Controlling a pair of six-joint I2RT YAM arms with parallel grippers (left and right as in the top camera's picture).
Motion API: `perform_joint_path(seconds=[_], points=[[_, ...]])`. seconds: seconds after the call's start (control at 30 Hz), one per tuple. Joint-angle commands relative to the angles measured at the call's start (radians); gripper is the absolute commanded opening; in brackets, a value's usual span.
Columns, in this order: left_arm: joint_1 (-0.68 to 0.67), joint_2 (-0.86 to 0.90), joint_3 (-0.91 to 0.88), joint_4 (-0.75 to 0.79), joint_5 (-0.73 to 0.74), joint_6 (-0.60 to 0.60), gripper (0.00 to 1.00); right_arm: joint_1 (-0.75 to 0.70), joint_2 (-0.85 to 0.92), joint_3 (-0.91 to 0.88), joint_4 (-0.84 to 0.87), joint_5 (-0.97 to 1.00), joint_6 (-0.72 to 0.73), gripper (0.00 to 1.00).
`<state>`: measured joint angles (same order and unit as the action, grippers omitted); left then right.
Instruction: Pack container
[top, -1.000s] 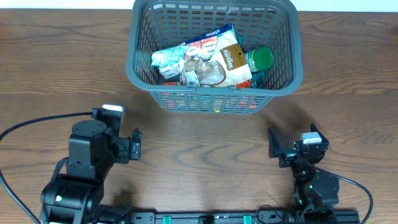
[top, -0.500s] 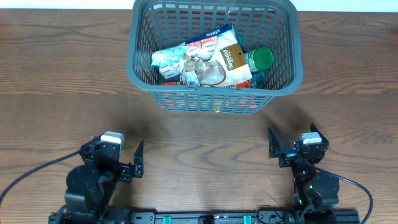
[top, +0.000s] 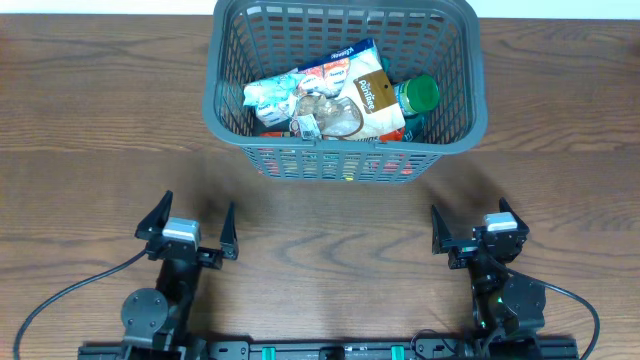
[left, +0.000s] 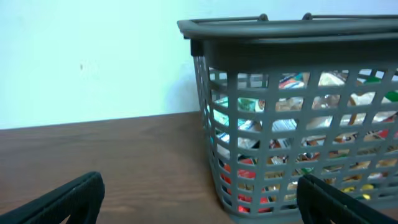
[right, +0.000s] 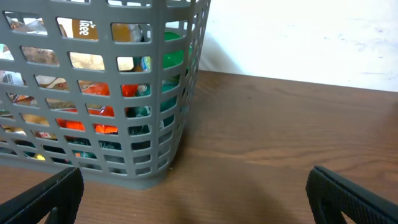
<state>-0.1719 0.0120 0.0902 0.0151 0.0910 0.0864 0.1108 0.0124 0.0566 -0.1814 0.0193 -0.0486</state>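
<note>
The dark grey lattice container (top: 225, 100) stands at the back middle of the wooden table. It holds several food packets (top: 330, 95) and a green-lidded jar (top: 418, 93). It also shows in the left wrist view (left: 273, 31) and the right wrist view (right: 180, 93). My left gripper (top: 188, 228) is open and empty at the front left, well short of the container. My right gripper (top: 474, 228) is open and empty at the front right.
Bare brown wooden table (top: 330, 220) lies between the grippers and the container. A light wall (left: 93, 56) rises behind the table. Black cables trail from both arm bases at the front edge.
My left gripper has turned at about the same place and height, with the fingers spread. The right arm and the container have not moved.
</note>
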Motion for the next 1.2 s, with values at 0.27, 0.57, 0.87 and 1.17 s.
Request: perform_joint_path(seconds=[0.27,0.57,0.87,1.17], points=[[0.003,-0.01,-0.086,-0.066,0.153,0.023,0.99,0.01,-0.007,-0.005,0.003,0.008,-0.012,0.99],[0.003,-0.01,-0.086,-0.066,0.152,0.043,0.99,0.01,-0.007,-0.005,0.003,0.008,-0.012,0.99],[0.019,-0.01,-0.086,-0.063,0.152,0.043,0.99,0.01,-0.007,-0.005,0.003,0.008,-0.012,0.99],[0.042,-0.009,-0.086,-0.063,0.152,0.043,0.99,0.01,-0.007,-0.005,0.003,0.008,-0.012,0.99]])
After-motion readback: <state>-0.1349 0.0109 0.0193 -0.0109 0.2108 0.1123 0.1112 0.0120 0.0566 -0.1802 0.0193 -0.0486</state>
